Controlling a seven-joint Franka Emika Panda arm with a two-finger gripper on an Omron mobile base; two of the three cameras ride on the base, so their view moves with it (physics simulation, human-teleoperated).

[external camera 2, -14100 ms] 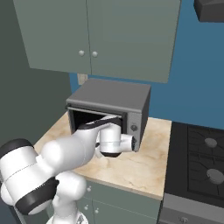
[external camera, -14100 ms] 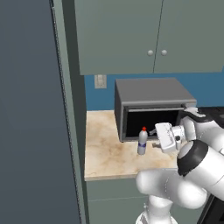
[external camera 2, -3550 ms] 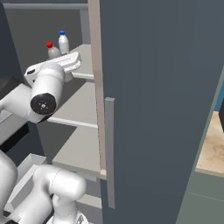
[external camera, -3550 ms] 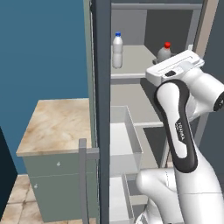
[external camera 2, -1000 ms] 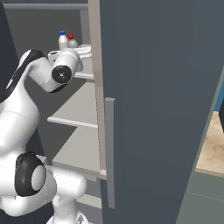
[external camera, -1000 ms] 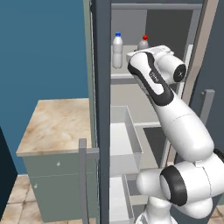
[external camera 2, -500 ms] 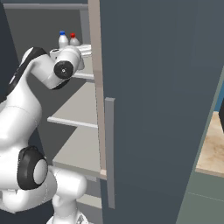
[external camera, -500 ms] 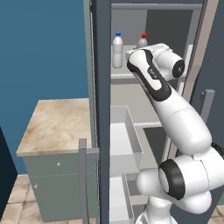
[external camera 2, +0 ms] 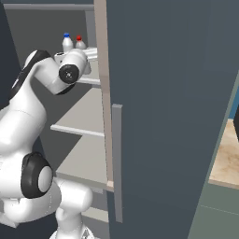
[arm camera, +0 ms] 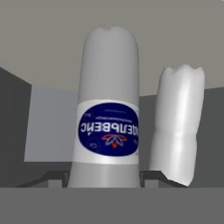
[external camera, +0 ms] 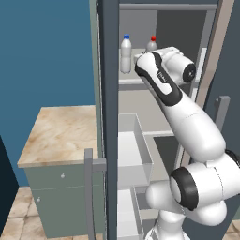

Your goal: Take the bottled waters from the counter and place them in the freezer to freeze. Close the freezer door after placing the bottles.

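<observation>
Inside the open freezer (external camera: pixel 140 108), both bottled waters are on the upper white shelf (external camera: pixel 133 82). The blue-capped bottle (external camera: pixel 125 56) (external camera 2: pixel 67 43) stands free. Close to its right is the red-capped bottle (external camera: pixel 152 44) (external camera 2: pixel 80 43). The hand view is upside down: my gripper (arm camera: pixel 105 177) is shut on the labelled red-capped bottle (arm camera: pixel 107 131), a fingertip against each side, with the blue-capped bottle (arm camera: pixel 177 131) beside it. In the base views my wrist hides the fingers. The freezer door (external camera 2: pixel 172 116) stands wide open on the left, edge-on to me.
A clear drawer (external camera: pixel 136 154) is pulled out below the shelf, under my arm. The dark open freezer door with its handle (external camera: pixel 109 140) borders the opening on the left. A beige-topped cabinet (external camera: pixel 61 136) stands left of the freezer. Lower shelves (external camera 2: pixel 84 119) are bare.
Since 3.5 s ago the hand has carried the red-capped bottle left along the shelf to beside the blue-capped one. Over the last half second it has barely moved.
</observation>
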